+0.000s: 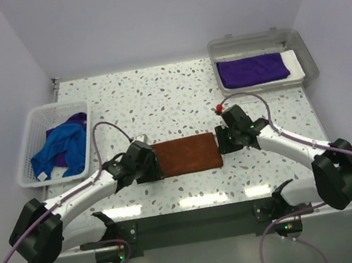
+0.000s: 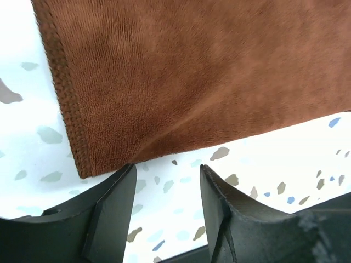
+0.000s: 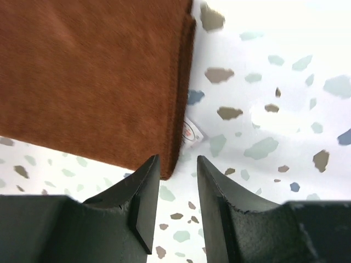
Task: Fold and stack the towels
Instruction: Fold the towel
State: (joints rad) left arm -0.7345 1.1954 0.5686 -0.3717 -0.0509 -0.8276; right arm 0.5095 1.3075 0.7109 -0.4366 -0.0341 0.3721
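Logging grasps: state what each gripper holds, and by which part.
Nothing held. Left gripper and right gripper stand open at the brown towel's corners.

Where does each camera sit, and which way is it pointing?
Top external: above and behind the robot, looking down on table, brown towel, left arm, right arm.
Left wrist: on the left arm, looking past the left gripper at the towel's stitched edge.
Right wrist: on the right arm, looking past the right gripper at the towel's corner.
Shared: all show the brown towel.
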